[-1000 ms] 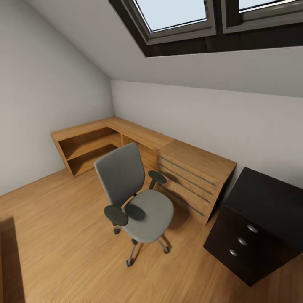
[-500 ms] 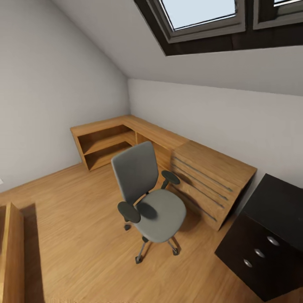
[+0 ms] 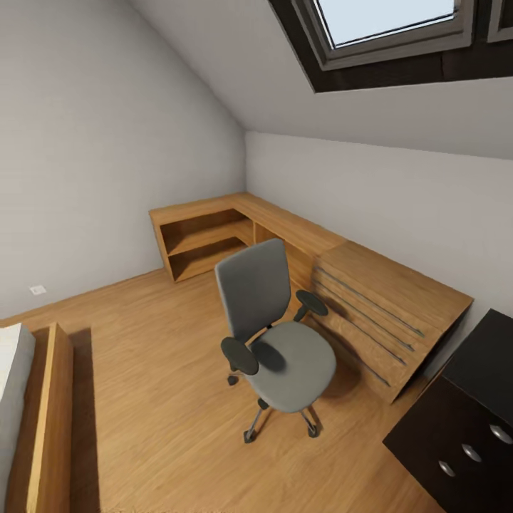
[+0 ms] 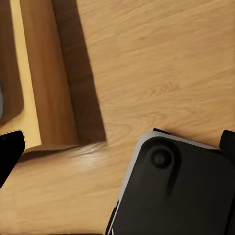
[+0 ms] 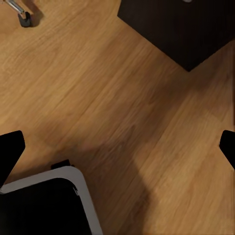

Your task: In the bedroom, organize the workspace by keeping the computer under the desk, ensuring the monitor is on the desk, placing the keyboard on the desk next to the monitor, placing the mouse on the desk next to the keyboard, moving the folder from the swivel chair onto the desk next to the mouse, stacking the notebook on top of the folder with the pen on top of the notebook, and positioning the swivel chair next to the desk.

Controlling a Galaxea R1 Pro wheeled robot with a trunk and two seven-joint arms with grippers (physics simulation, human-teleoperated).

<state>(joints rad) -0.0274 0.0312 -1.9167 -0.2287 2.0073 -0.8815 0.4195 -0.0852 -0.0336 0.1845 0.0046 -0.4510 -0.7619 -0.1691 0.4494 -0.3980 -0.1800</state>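
The grey swivel chair (image 3: 274,335) stands on the wood floor in the middle of the head view, its seat bare, about a metre left of the desk. Of the desk, the black drawer unit (image 3: 463,427) with round knobs shows at the lower right; its dark corner (image 5: 181,29) and one chair caster (image 5: 24,18) appear in the right wrist view. My left gripper (image 4: 117,147) and right gripper (image 5: 117,147) hang open over the floor, holding nothing. The computer, monitor, keyboard, mouse, folder, notebook and pen are out of view.
Light wood cabinets (image 3: 370,299) and an open shelf unit (image 3: 203,242) line the far wall under the sloped ceiling. The wood-framed bed (image 3: 50,399) sits at the lower left, its frame (image 4: 44,73) close to my base (image 4: 186,196). Open floor lies between bed and chair.
The camera has turned left, so the whole picture slid right: the bed came into view and part of the black drawer unit left it. The chair has not moved in the room.
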